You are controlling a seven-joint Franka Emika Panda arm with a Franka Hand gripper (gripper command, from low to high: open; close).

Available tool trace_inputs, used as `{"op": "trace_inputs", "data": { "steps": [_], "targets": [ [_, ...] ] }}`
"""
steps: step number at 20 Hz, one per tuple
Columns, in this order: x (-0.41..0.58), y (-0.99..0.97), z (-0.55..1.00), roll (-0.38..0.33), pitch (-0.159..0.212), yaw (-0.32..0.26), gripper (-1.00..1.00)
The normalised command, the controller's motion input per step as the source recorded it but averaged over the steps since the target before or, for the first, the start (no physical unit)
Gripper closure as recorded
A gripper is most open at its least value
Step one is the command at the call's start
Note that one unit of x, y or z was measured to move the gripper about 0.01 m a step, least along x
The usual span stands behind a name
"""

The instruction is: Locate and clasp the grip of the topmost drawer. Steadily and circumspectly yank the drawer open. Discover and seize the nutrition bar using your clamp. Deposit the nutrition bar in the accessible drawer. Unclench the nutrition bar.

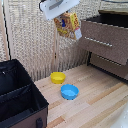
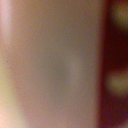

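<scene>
Exterior view: the white robot arm (image 1: 56,7) at upper centre of the frame carries the brown-and-yellow nutrition bar (image 1: 68,25), hanging in the air just left of the open grey-brown wooden topmost drawer (image 1: 102,36) with its silver bar handle (image 1: 99,42). The dark clamp is hidden there, apparently gripping the packet. A yellow bowl (image 1: 57,77) and a blue bowl (image 1: 69,91) sit on the wooden floor (image 1: 97,102). The wrist view shows only a close blur of pink-grey and dark red.
</scene>
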Motion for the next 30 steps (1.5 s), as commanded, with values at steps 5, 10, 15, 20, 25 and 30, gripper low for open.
{"op": "trace_inputs", "data": {
  "steps": [5,10,15,20,25,30],
  "targets": [
    [0.304,-0.36,0.96,0.006,0.074,-0.195,1.00],
    [0.339,-0.24,0.98,0.000,0.046,-0.188,1.00],
    [0.232,-0.33,0.92,0.018,0.092,-0.207,1.00],
    [0.179,-0.42,0.83,0.061,0.114,-0.176,1.00],
    [0.050,-0.74,0.72,0.104,0.117,-0.059,1.00],
    [0.004,-0.92,0.52,0.122,0.056,0.000,1.00]
  ]
}}
